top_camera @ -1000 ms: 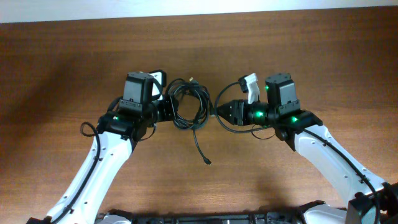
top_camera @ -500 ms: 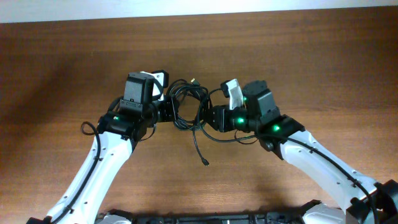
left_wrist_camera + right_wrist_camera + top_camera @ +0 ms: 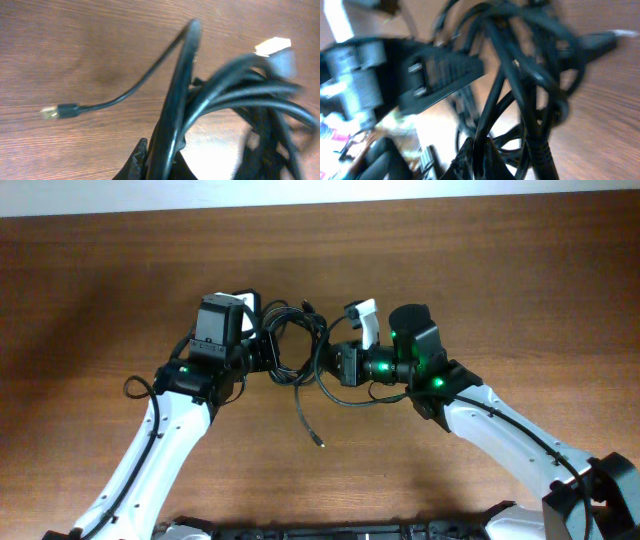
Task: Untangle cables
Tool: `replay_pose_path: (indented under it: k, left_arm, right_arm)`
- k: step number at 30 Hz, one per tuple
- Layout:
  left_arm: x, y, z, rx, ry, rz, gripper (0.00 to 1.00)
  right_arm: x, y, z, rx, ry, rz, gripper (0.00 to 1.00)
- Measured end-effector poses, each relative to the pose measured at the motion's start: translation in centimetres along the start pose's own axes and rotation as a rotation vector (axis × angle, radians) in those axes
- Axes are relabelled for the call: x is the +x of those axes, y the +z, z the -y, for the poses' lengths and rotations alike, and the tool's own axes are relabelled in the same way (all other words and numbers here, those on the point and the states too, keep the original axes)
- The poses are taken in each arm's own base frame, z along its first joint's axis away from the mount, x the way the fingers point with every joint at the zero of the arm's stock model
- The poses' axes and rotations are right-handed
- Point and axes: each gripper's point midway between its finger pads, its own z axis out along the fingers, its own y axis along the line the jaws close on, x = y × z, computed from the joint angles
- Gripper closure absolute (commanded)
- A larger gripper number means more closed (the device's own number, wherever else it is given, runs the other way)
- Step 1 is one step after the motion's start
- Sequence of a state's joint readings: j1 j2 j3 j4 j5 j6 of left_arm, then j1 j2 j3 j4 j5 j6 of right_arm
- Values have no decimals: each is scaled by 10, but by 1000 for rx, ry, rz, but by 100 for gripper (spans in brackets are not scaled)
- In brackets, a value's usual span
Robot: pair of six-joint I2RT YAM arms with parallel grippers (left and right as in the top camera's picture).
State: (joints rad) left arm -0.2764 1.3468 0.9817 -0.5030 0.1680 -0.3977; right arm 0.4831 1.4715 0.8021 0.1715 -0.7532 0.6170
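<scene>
The black cables [image 3: 288,317] hang as a tangled bundle of loops between my two grippers at mid-table. One loose end [image 3: 320,444] trails toward the front. My left gripper [image 3: 267,352] is shut on a strand at the bundle's left side; in the left wrist view its jaws [image 3: 161,161] pinch a thick loop [image 3: 180,90], and a gold-tipped plug [image 3: 50,113] hangs above the wood. My right gripper [image 3: 332,366] is shut on a strand at the bundle's right side; in the right wrist view its jaws [image 3: 487,155] clamp one cord amid several crossing loops [image 3: 540,75].
The brown wooden table [image 3: 500,280] carries nothing else. A pale wall strip [image 3: 300,192] runs along the far edge. In the right wrist view the left arm's gripper [image 3: 440,70] sits close behind the bundle.
My right gripper has moved left up to the bundle and closed on a strand. The loose cable end has swung left and toward the front. The left arm has barely moved.
</scene>
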Motion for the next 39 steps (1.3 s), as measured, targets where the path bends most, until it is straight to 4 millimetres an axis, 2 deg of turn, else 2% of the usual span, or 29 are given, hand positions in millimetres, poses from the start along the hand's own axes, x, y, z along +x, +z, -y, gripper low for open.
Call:
replay_pose_path:
  k: [3, 7, 10, 12, 17, 21, 25, 28, 33, 36, 39]
  left_arm:
    - [-2, 0, -5, -28, -34, 12, 100]
    - [-3, 0, -7, -39, -75, 19, 99]
    - [-6, -1, -15, -78, -168, 39, 97]
    - [-16, -3, -28, -127, -251, 95, 98]
    - [-32, -11, -61, -210, -377, 170, 100]
    - [-36, -14, -74, -209, -433, 177, 100]
    - [-31, -11, -60, -130, -368, 126, 100]
    - [-27, -9, -44, -47, -265, 79, 100]
    - [-21, -9, -25, 55, -143, 35, 100]
    - [-20, -9, -23, 65, -124, 31, 100]
    - [-21, -9, -26, 50, -132, 37, 100]
  right_arm:
    - [2, -1, -18, -97, -62, -27, 96]
    - [5, -2, -30, -161, -94, -49, 96]
    - [11, -3, -36, -199, -101, -77, 96]
    - [23, -5, -45, -254, -103, -133, 96]
    - [57, -7, -32, -215, -12, -262, 94]
    - [60, -4, -10, -98, 7, -252, 75]
    - [48, -1, 15, 48, -9, -184, 62]
    - [36, -1, 32, 151, -1, -117, 60]
    - [20, 0, 37, 188, -12, -48, 60]
    - [23, 0, 36, 180, -3, -59, 55]
    - [32, 0, 29, 137, 22, -101, 53]
